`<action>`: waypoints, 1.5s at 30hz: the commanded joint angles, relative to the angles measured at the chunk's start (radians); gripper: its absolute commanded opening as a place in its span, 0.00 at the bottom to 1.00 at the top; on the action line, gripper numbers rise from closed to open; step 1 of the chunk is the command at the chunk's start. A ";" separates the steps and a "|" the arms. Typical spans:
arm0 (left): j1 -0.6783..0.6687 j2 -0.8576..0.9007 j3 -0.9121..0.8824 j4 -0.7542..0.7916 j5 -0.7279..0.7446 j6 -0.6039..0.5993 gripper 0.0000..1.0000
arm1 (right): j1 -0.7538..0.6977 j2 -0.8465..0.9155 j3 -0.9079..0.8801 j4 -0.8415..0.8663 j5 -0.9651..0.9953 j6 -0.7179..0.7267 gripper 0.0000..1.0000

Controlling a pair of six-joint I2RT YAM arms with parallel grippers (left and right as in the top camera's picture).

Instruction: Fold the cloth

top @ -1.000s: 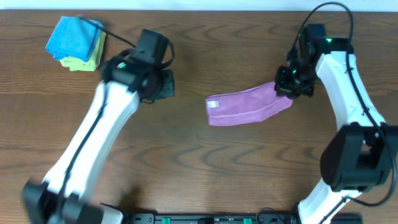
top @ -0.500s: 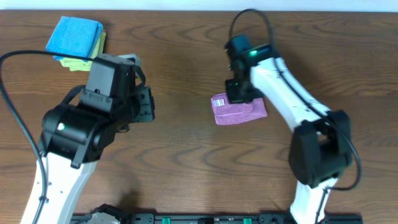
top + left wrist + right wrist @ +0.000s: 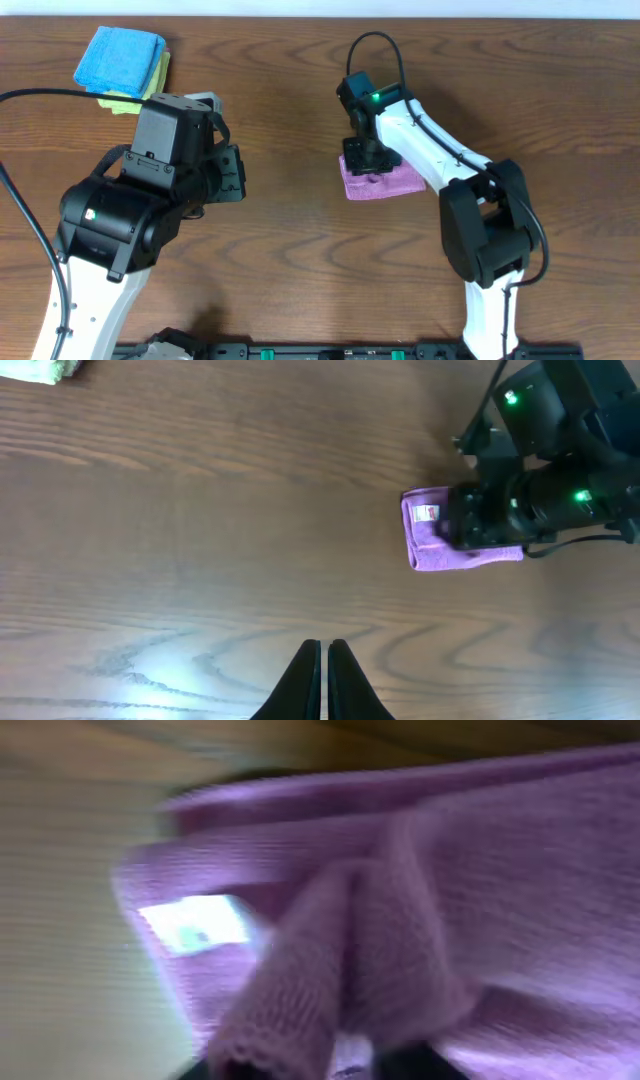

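The cloth is seen lying on the table right of centre, already doubled into a small, compact rectangle. Its white tag is turned up at the left edge. In the blurred right wrist view a ridge of lilac fabric is drawn up toward the camera, so the right pincer is judged to be letting go of a pinch of the upper layer, though its fingers are barely made out. The release is placed at the cloth's left end, presumably so that the carried edge can be laid down square over the layer beneath.

The left pincer is held with its fingers together on nothing, raised over bare table well to the left of the cloth. It is probably parked there so that the fold is left unobstructed.

At the far left corner a blue folded cloth is stacked on a yellow-green one, well apart from the work.
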 commanded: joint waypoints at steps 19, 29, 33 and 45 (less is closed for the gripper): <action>0.002 0.158 -0.400 0.479 0.031 0.062 0.06 | -0.192 -0.154 0.105 -0.048 -0.280 -0.177 0.01; -0.026 0.519 -0.484 0.931 0.467 -0.028 0.77 | -0.366 -0.156 0.027 -0.076 -0.144 -0.214 0.01; -0.055 0.628 -0.484 1.031 0.619 -0.036 0.81 | -0.436 -0.156 -0.051 -0.051 -0.176 -0.244 0.01; -0.123 0.776 -0.484 1.159 0.677 -0.124 0.81 | -0.453 -0.154 -0.316 0.230 -0.247 -0.222 0.02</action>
